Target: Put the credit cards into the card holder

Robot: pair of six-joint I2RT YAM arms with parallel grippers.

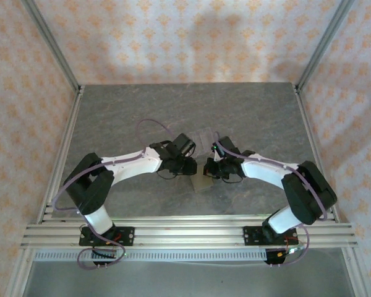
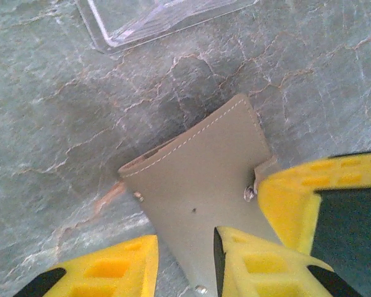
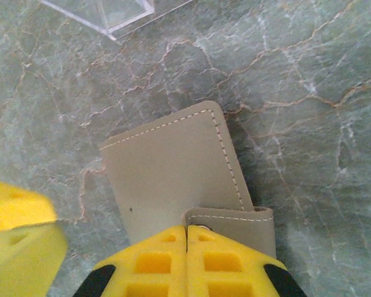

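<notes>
Grey veined stone-look tabletop (image 1: 142, 111). A clear plastic stand (image 1: 205, 135) sits just beyond the flat tan stitched leather-like card holder (image 2: 198, 179), which lies on the tabletop. At the holder's left edge the left hand (image 2: 185, 238) is narrow; I cannot tell whether it grips. The right hand (image 3: 187, 232) is closed, pinching the holder's flap.

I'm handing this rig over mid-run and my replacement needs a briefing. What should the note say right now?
Left gripper: jaws apart, at the left edge of the pouch; no firm grip visible.
Right gripper: shut, tips at the flap of the pouch; a pinch cannot be confirmed.
Pouch: mid-table between both grippers, on the near side of the clear stand.
Done: both grippers are at the pouch; whether any cards are inside cannot be told.
To do: open the pouch, fetch the cards, slide them in.
</notes>
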